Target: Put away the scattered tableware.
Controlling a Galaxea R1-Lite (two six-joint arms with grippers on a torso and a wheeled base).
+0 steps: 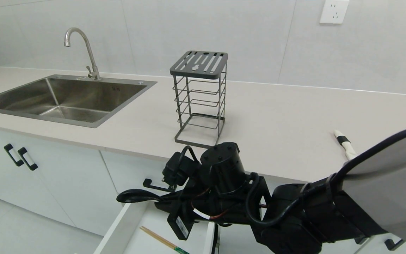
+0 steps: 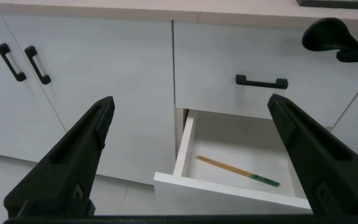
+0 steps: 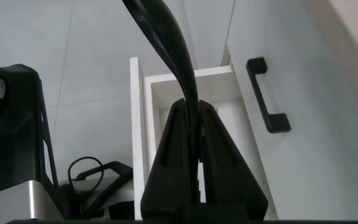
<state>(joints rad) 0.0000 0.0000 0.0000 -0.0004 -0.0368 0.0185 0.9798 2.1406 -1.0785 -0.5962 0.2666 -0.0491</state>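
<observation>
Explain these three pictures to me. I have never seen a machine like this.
This is a two-armed robot in a kitchen. The wide picture comes from a camera on its head, the other two from cameras on its wrists. On the pale counter sit a steel sink, a dark wire rack and a white-handled utensil with a black band. Below, a white drawer stands open with wooden chopsticks inside. The right claw is shut on a black long-handled spoon. The left claw is open and holds nothing.
</observation>
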